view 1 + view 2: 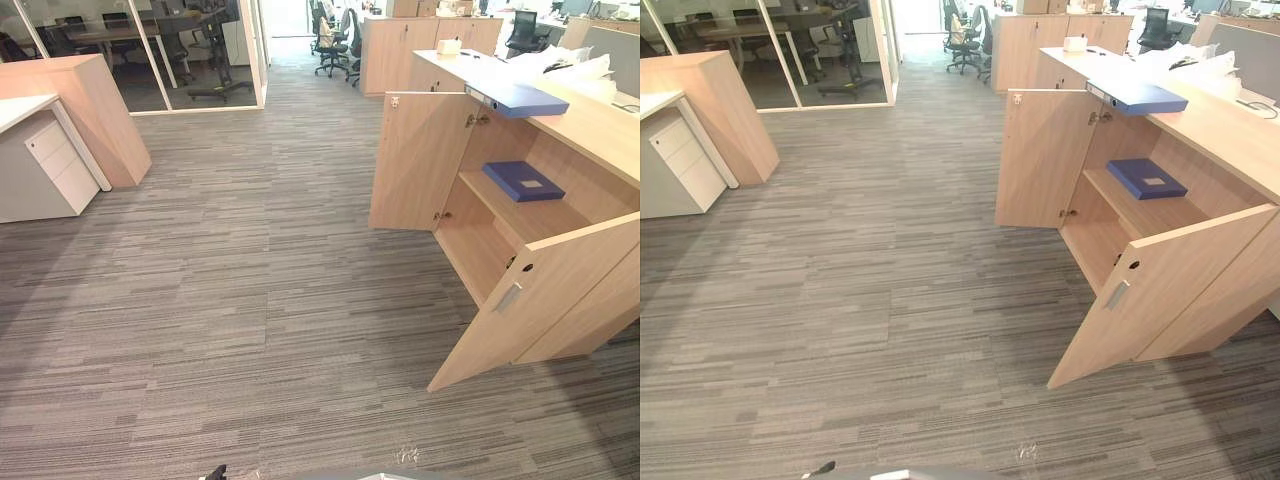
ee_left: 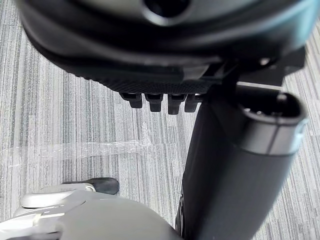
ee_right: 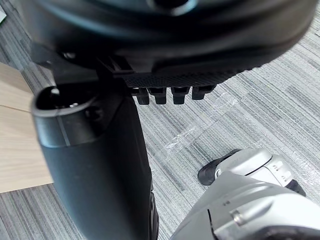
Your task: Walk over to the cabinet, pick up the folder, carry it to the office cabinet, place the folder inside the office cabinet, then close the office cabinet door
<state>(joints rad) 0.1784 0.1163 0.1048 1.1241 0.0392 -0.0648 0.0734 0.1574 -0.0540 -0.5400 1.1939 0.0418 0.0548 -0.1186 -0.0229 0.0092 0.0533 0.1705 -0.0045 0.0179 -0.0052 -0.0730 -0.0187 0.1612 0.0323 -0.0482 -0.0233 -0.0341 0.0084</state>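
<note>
My left hand [image 2: 150,82] and right hand [image 3: 175,82] hang loose and empty. A blue folder [image 1: 523,181] lies on the shelf inside the office cabinet [image 1: 590,135], and a blue binder [image 1: 515,97] lies on its top. Its near door [image 1: 540,300] stands wide open, so walking in I could clip it, or grab the wrong blue one.

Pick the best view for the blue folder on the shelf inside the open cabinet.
Left eye view: the folder lies flat on the cabinet shelf, with its top face unobstructed. The right eye view shows it much the same. Both wrist views look down at carpet.
</note>
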